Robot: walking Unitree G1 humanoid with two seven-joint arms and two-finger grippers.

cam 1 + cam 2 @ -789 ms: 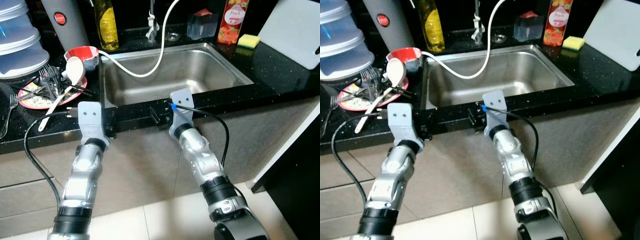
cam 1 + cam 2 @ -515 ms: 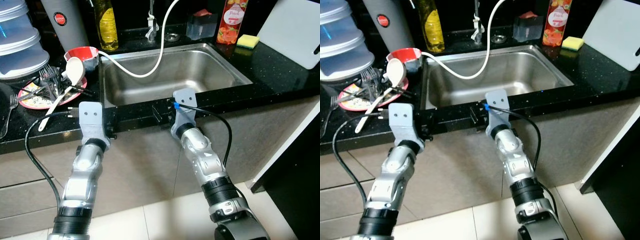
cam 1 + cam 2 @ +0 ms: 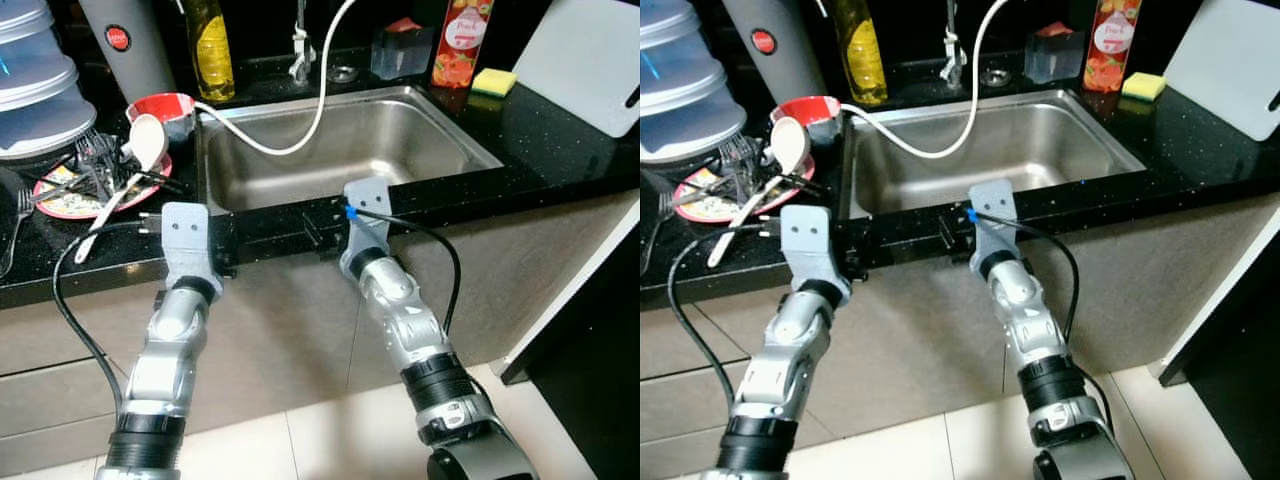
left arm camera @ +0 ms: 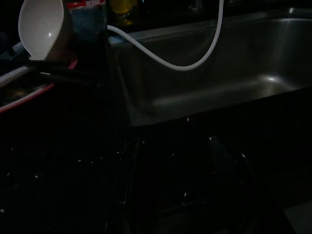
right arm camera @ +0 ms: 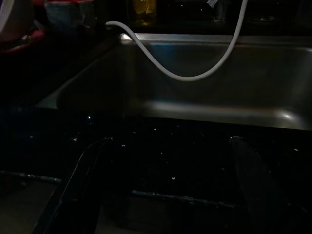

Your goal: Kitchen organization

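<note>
At the counter's front edge, the left gripper [image 3: 222, 245] and right gripper [image 3: 322, 222] have barely shifted in 0.8 seconds, both spread open and empty, while the dirty plate [image 3: 62, 203] of utensils waits untouched beside the sink [image 3: 455, 135].

Before me I count one steel sink [image 3: 400, 140] with one white hose [image 3: 300, 130] looping across it. On the counter behind it: one yellow oil bottle [image 3: 210, 50], one red juice carton [image 3: 452, 42], one yellow sponge [image 3: 494, 82], one clear container [image 3: 402, 55] and one white cutting board [image 3: 585, 60]. To my left: one red-rimmed plate [image 3: 75, 200], one red bowl [image 3: 165, 108], one white ladle [image 3: 140, 150], and at least two forks; the pile [image 3: 95, 160] hides an exact total. One fork [image 3: 15, 235] lies apart.
</note>
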